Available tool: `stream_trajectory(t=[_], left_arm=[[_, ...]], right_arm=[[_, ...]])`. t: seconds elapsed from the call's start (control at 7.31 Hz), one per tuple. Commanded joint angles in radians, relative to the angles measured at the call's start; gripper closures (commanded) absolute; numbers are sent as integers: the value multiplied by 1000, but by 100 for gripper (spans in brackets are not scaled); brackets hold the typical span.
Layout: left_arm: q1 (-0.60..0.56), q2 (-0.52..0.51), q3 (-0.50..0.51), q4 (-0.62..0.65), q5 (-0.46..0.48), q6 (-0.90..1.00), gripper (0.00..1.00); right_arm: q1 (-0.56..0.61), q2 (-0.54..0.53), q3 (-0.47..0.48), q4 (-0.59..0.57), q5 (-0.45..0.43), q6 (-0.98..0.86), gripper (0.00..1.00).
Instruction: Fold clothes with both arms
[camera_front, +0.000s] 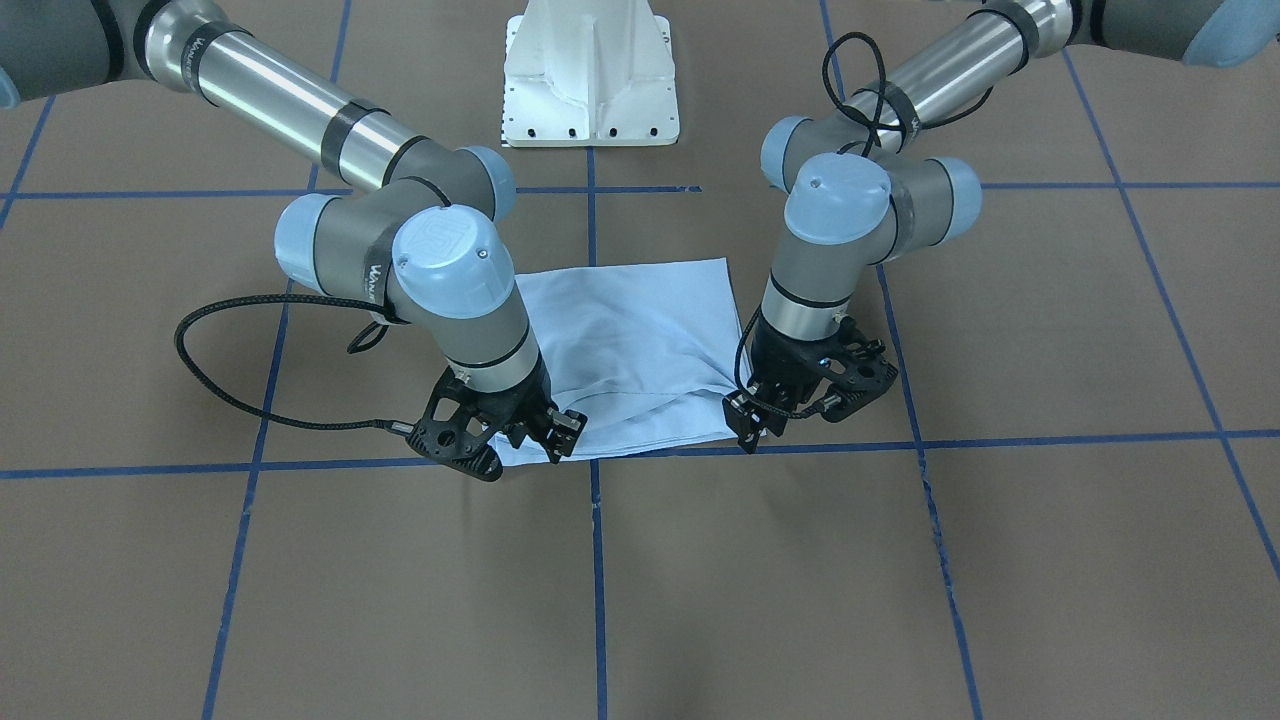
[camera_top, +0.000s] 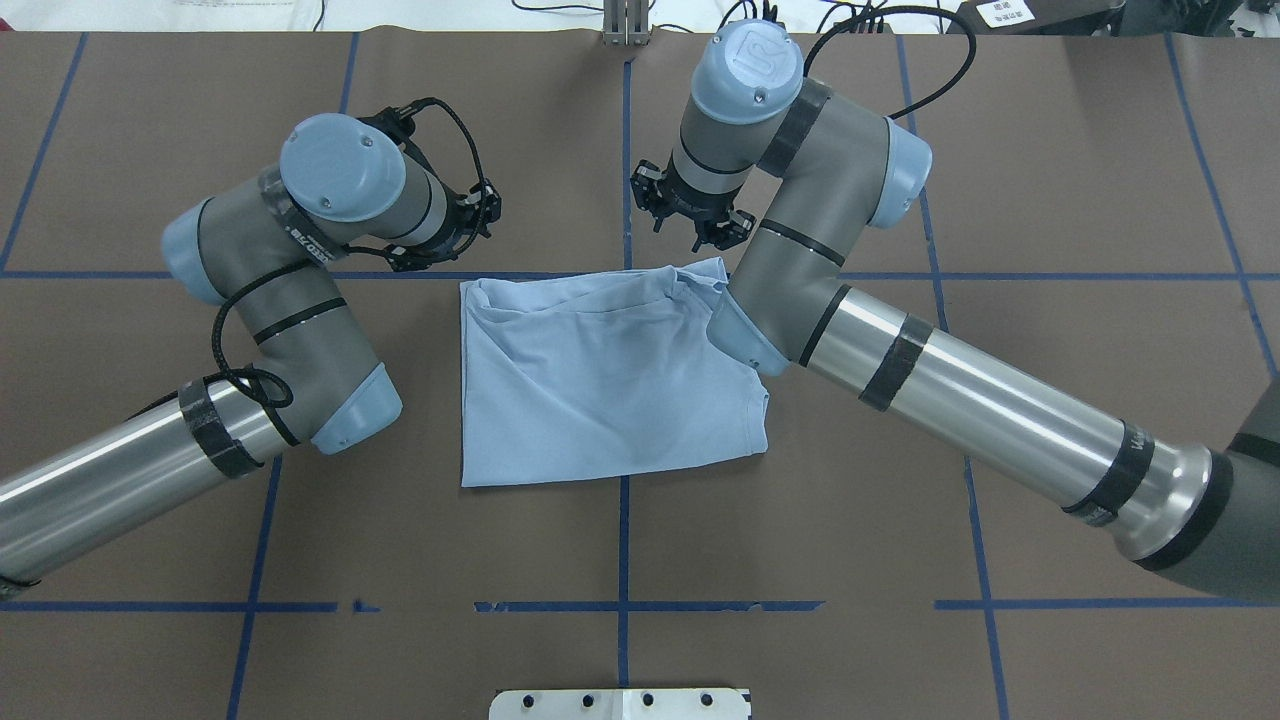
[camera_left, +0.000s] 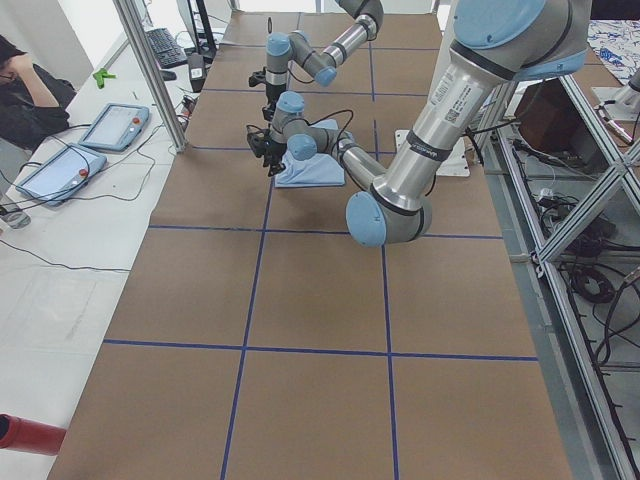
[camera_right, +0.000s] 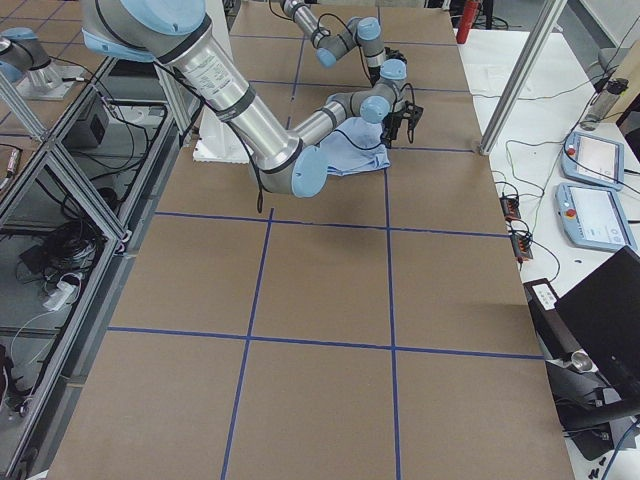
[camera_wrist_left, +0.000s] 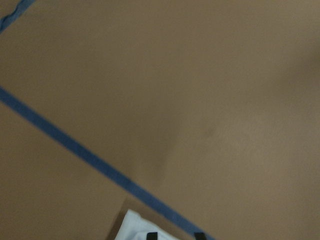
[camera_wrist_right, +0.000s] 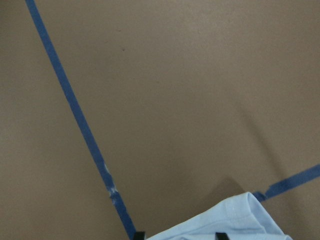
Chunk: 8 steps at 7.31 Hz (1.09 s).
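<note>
The light blue T-shirt (camera_top: 600, 390) lies folded into a rough square on the brown table (camera_top: 1000, 200); its chest print is hidden. In the front view it lies between the arms (camera_front: 630, 330). My left gripper (camera_front: 752, 422) is low over one corner of the shirt's far edge. My right gripper (camera_front: 558, 432) is low over the other corner. In the left wrist view the gripper (camera_wrist_left: 176, 236) has its tips apart with the cloth corner (camera_wrist_left: 131, 227) below them. The right wrist view shows the same: gripper (camera_wrist_right: 180, 235) open, shirt corner (camera_wrist_right: 235, 215) below the tips.
The white pedestal base (camera_front: 590, 80) stands at the robot's side of the table. Blue tape lines (camera_front: 600, 560) cross the brown surface. In the left side view an operator (camera_left: 25, 85) sits by tablets (camera_left: 110, 125) past an aluminium post (camera_left: 150, 70).
</note>
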Motion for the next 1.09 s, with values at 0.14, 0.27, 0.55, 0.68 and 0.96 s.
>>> stream_trajectory(t=[0.14, 0.27, 0.55, 0.68, 0.96], left_arm=[[-26, -5, 18, -12, -79, 61, 0], [-36, 12, -11, -10, -106, 89, 0], [-83, 96, -118, -1, -142, 197, 0], [-133, 160, -167, 0, -184, 312, 0], [-279, 269, -200, 5, -282, 585, 0]], right_arm=[[32, 5, -11, 5, 68, -65, 0], [28, 5, -8, -14, 71, -91, 0], [31, -7, 65, -207, 62, -248, 0], [61, -11, 119, -338, 53, -386, 0], [196, -183, 283, -405, 74, -682, 0]])
